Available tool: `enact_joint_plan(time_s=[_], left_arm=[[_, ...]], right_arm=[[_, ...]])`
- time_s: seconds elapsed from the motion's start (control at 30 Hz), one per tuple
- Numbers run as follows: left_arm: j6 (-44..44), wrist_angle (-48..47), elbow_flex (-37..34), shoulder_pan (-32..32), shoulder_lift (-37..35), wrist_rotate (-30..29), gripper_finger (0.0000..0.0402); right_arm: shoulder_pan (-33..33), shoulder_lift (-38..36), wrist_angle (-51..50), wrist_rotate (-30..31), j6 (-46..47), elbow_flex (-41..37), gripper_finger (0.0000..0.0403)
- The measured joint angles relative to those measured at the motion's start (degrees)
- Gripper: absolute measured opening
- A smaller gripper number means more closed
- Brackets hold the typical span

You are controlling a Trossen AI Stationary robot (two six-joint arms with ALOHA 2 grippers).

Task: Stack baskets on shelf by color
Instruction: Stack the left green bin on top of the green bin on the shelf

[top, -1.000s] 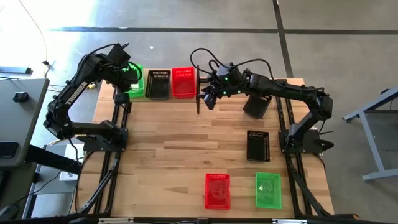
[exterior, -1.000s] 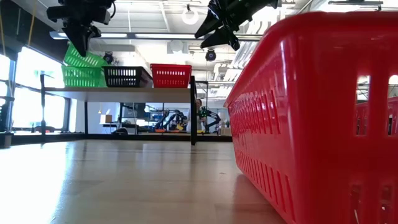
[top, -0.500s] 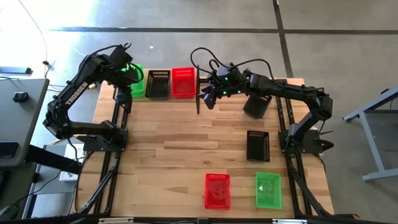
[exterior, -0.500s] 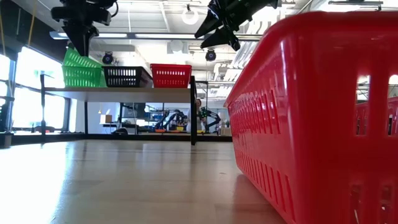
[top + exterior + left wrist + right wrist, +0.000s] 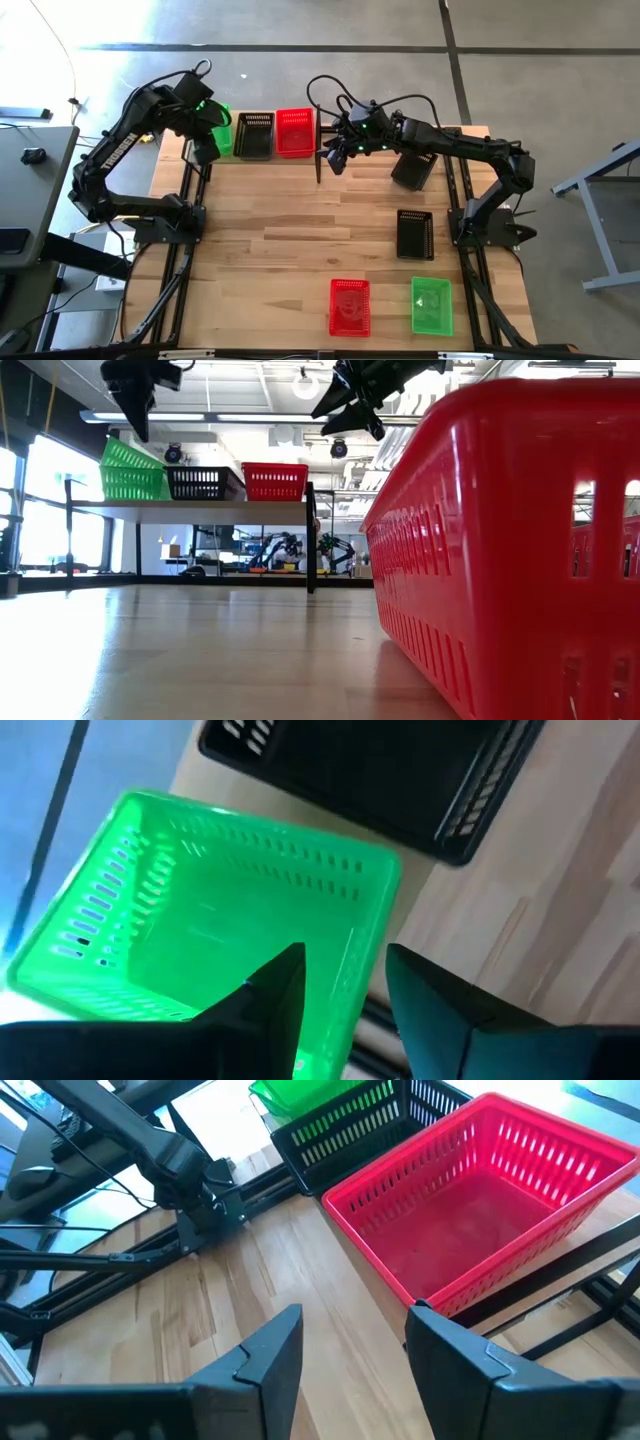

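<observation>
Four baskets are being carried on the shelf in a row: two green baskets at the left end, the upper sitting tilted in the lower, a black basket in the middle and a red basket at the right. The left gripper is being held open just above the green baskets, gripping nothing. The right gripper is being held open and empty beside the shelf's right end, while four more baskets are lying on the table.
</observation>
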Motion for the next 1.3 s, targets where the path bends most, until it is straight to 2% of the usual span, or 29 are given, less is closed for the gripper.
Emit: enact_joint_plan(time_s=[0.13, 0.43, 0.63, 0.8, 0.97, 1.17, 1.3], left_arm=[[-5.9, 0.0, 1.9, 0.0, 0.0, 0.7, 0.0129], [-24.0, 0.1, 2.8, -1.0, 0.0, -2.8, 0.0129], [-39.6, -0.7, 2.8, -5.0, 0.0, -9.0, 0.0129], [-52.7, -4.1, 2.8, -10.1, 0.0, -11.7, 0.0129], [-62.2, -4.8, 2.8, -16.3, 0.0, -18.0, 0.0129], [-71.0, -5.0, 2.8, -21.2, 0.0, -29.4, 0.0129], [-74.7, -5.0, 2.8, -22.5, 0.0, -32.3, 0.0129]], right_arm=[[0.0, 0.0, 0.0, 0.0, 0.0, 0.0, 0.0161], [0.0, 0.0, 0.0, 0.0, -1.5, 0.0, 0.0161], [-0.2, 0.0, 0.0, 0.0, -5.6, 0.0, 0.0161], [-0.5, 0.0, -1.0, 0.0, -9.1, 0.0, 0.0161], [-0.9, 0.0, -2.9, 0.0, -12.2, 0.0, 0.0161], [-1.4, 0.0, -4.0, 0.0, -14.7, 0.0, 0.0161], [-2.1, 0.0, -5.1, 0.0, -15.6, 0.0, 0.0161]])
